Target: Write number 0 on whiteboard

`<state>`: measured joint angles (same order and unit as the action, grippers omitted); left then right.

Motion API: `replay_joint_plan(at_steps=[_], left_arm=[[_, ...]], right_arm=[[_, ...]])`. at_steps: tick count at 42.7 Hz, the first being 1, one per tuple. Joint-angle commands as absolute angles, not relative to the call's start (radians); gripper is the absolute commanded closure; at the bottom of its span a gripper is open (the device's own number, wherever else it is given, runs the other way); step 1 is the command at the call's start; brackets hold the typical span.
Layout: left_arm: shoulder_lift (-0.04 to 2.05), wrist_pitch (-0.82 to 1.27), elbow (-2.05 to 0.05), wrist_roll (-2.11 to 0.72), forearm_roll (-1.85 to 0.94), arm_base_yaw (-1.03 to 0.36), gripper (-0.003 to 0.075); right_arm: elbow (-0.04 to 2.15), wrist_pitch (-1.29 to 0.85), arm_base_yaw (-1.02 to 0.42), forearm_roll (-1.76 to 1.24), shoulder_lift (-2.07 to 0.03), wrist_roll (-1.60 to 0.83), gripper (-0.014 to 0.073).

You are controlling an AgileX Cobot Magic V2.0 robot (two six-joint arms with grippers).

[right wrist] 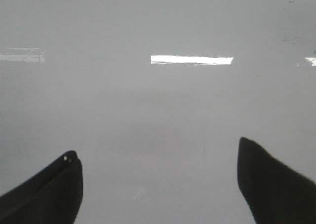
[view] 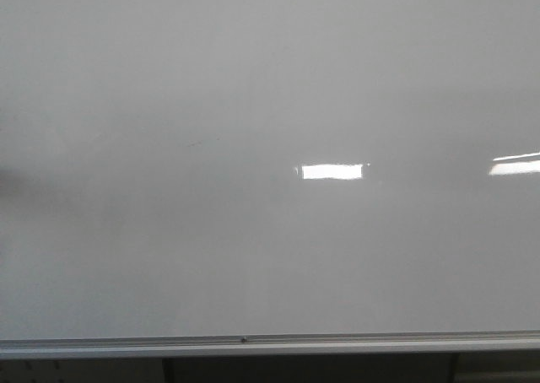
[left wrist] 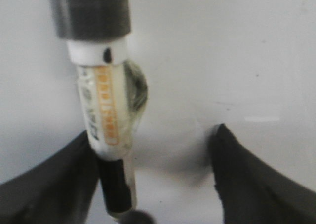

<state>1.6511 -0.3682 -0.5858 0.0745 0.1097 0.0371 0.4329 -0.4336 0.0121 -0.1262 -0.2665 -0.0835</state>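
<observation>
Your left gripper (left wrist: 155,177) is carrying a marker (left wrist: 101,103) lying against one finger — grip unclear. Your right gripper (right wrist: 158,184) is hanging with fingers spread, the whiteboard (view: 253,88) showing between them — no 0 visible.

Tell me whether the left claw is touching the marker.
Touching: the left wrist view shows the marker lying against one finger of the left claw; the other finger stands clear.

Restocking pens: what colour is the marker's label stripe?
Orange, on the marker beside the left gripper's fingers; left wrist view.
</observation>
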Motion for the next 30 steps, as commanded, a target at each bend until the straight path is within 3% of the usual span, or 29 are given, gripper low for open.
replay_joint_plan(at_steps=[1, 4, 7, 18, 30], left_arm=[[1.628, -0.445, -0.612, 0.079, 0.122, 0.030, 0.0538], [1.628, -0.445, -0.612, 0.079, 0.122, 0.030, 0.0664], [1.628, -0.445, -0.612, 0.079, 0.122, 0.030, 0.0738], [1.555, -0.310, -0.612, 0.181, 0.120, 0.003, 0.0739], [1.384, 0.088, -0.674, 0.222, 0.113, -0.259, 0.0736]], right_arm=[[0.469, -0.353, 0.020, -0.128, -0.282, -0.085, -0.0060], [0.469, -0.356, 0.020, -0.128, -0.282, -0.085, -0.0060], [0.469, -0.356, 0.020, -0.128, -0.282, -0.085, -0.0060], [0.469, -0.356, 0.020, -0.128, -0.282, -0.085, -0.0060], [0.469, -0.363, 0.020, -0.146, -0.289, -0.085, -0.0060]])
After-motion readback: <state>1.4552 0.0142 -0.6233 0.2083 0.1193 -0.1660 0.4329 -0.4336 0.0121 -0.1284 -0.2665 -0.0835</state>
